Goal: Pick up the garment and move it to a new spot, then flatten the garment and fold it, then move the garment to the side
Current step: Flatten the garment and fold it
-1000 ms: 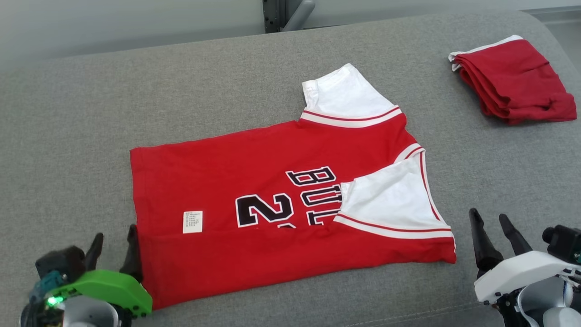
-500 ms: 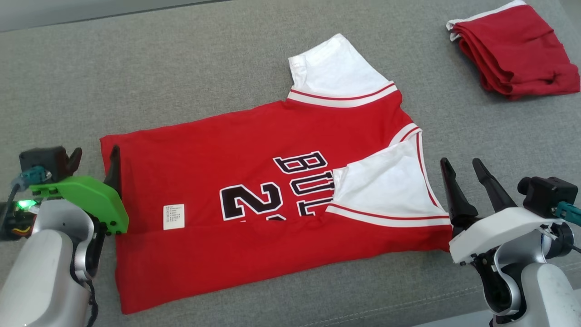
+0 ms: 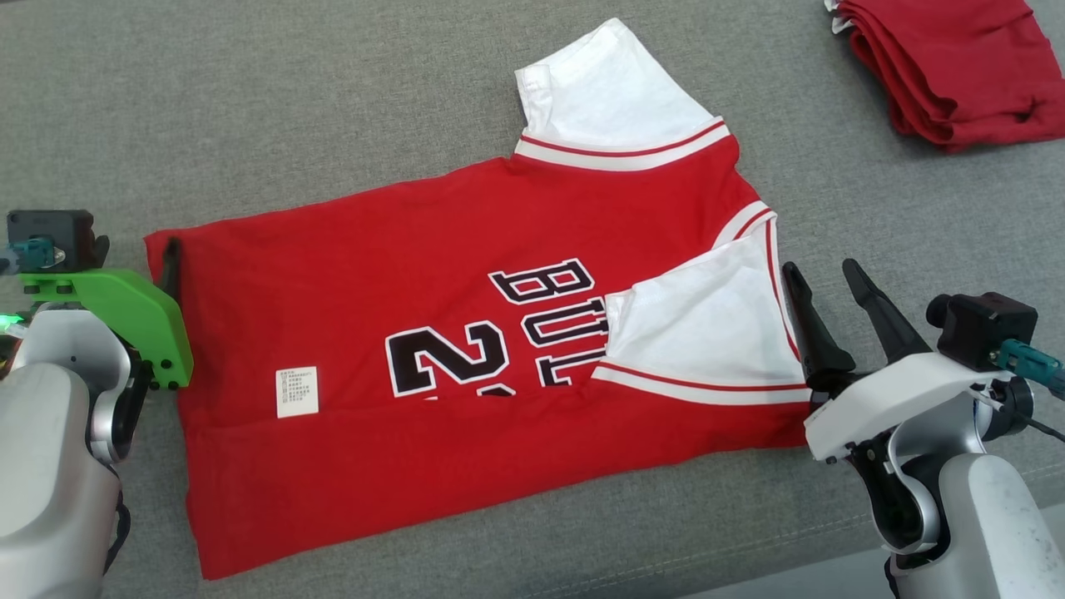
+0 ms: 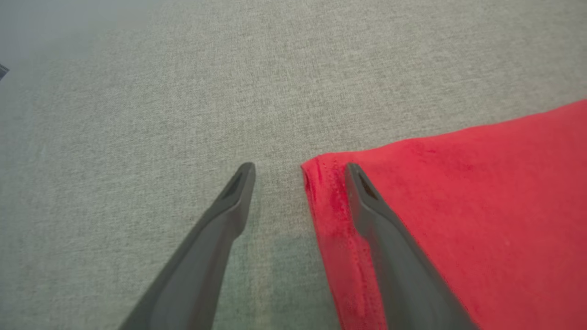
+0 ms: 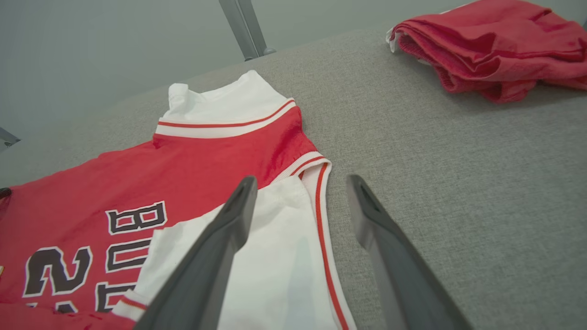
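Observation:
The garment (image 3: 433, 249) is a red jersey with white sleeves and black lettering. It lies flat on the grey cushion (image 3: 333, 100) with its near edge folded up over the numbers. My left gripper (image 3: 137, 245) is open at the garment's far left hem corner. In the left wrist view the left gripper (image 4: 300, 167) straddles that corner of the garment (image 4: 458, 206), one finger over the hem and one over bare cushion. My right gripper (image 3: 818, 266) is open at the collar end. In the right wrist view the right gripper (image 5: 301, 179) spans the striped neckline edge of the garment (image 5: 206, 160).
A second red garment (image 3: 948, 66) lies folded at the far right of the cushion, also seen as the folded red garment (image 5: 495, 50) in the right wrist view. A metal post (image 5: 243, 27) stands behind the cushion. The cushion's front edge runs near my right arm.
The head camera has tilted down, shifting the whole picture. Both grippers moved forward along the garment's ends, the left from the fold line to the far hem corner, the right toward the collar. Both stayed open.

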Available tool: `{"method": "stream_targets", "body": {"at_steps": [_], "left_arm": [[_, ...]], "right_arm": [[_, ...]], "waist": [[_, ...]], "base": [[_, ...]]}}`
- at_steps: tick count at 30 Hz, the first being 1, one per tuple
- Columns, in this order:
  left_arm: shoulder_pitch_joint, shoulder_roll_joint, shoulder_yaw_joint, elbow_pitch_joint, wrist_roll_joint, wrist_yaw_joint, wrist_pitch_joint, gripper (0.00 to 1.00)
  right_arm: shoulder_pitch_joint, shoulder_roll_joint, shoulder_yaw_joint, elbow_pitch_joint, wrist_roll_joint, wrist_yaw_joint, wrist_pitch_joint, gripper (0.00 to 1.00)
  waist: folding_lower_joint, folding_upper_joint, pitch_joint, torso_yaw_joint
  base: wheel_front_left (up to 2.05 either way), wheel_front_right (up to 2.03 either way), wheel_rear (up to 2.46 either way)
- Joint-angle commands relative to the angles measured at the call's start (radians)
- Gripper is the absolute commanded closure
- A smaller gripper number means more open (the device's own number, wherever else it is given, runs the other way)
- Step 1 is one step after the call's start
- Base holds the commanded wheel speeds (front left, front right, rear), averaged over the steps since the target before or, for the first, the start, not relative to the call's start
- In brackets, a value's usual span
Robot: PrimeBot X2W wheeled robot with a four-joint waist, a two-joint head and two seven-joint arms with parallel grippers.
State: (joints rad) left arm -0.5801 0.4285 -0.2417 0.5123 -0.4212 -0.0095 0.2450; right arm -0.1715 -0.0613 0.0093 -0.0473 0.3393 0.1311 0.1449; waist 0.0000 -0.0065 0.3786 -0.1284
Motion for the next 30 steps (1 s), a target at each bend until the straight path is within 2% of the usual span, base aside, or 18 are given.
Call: {"method": "stream_targets", "body": {"at_steps": [1,3,4,5,8,11,15,18,19,20,22,30], "left_arm": [[-0.017,-0.001,-0.004,0.006,-0.001,-0.007,0.005,0.0],[-0.022,0.0,-0.01,0.013,-0.003,-0.011,0.011,0.0],[-0.024,0.001,-0.013,0.015,-0.001,-0.014,0.013,0.03],[-0.025,0.001,-0.016,0.018,-0.001,-0.016,0.015,0.19],[-0.029,0.0,-0.026,0.025,0.001,-0.02,0.017,0.49],[-0.038,0.001,-0.036,0.034,0.009,-0.024,0.01,0.51],[-0.044,-0.011,-0.051,0.05,0.01,-0.033,0.007,0.6],[-0.052,-0.018,-0.061,0.058,0.009,-0.043,-0.006,0.61],[-0.054,-0.021,-0.064,0.061,0.01,-0.044,-0.008,0.64],[-0.055,-0.024,-0.067,0.065,0.01,-0.044,-0.01,0.74],[-0.058,-0.028,-0.072,0.072,0.009,-0.046,-0.018,1.0],[-0.057,-0.069,-0.075,0.039,0.004,-0.035,-0.128,1.0]], "right_arm": [[-0.011,-0.007,0.0,0.004,0.003,-0.001,-0.005,0.0],[-0.016,-0.01,0.001,0.005,0.005,-0.001,-0.004,0.0],[-0.017,-0.011,0.002,0.005,0.006,-0.001,-0.003,0.0],[-0.018,-0.013,0.002,0.006,0.007,-0.001,-0.003,0.0],[-0.026,-0.017,0.004,0.006,0.009,-0.001,0.002,0.0],[-0.034,-0.022,0.009,0.008,0.011,-0.001,0.006,0.0],[-0.058,-0.033,0.017,0.012,0.01,-0.001,0.014,0.0],[-0.087,-0.046,0.024,0.018,0.005,-0.001,0.023,0.0],[-0.1,-0.051,0.028,0.024,0.004,-0.001,0.029,0.0],[-0.116,-0.059,0.034,0.03,0.001,-0.001,0.034,0.0],[-0.157,-0.072,0.048,0.047,-0.003,-0.001,0.047,0.0],[-0.398,-0.134,0.108,0.196,-0.02,-0.001,0.111,0.0]], "waist": [[0.0,0.0065,0.001,0.001],[0.0,0.0065,0.002,0.002],[0.0,0.0065,0.003,0.002],[0.0,0.0065,0.003,0.002],[0.0,0.0065,0.004,0.001],[0.0,0.0065,0.006,-0.002],[0.0,0.0065,0.008,-0.003],[0.0,0.0065,0.008,0.0],[0.0,0.0065,0.008,0.001],[0.0,0.0065,0.008,0.003],[0.0,0.0065,0.009,0.009],[0.0,0.0065,0.02,0.073]], "base": [[0.0,0.0,0.0],[0.0,0.0,0.0],[0.0,0.0,0.0],[0.0,0.0,0.0],[0.0,0.0,0.0],[0.0,0.0,0.0],[0.0,0.0,0.0],[0.0,0.0,0.0],[0.0,0.0,0.0],[0.0,0.0,0.0],[0.0,0.0,0.0],[0.0,0.0,0.0]]}}
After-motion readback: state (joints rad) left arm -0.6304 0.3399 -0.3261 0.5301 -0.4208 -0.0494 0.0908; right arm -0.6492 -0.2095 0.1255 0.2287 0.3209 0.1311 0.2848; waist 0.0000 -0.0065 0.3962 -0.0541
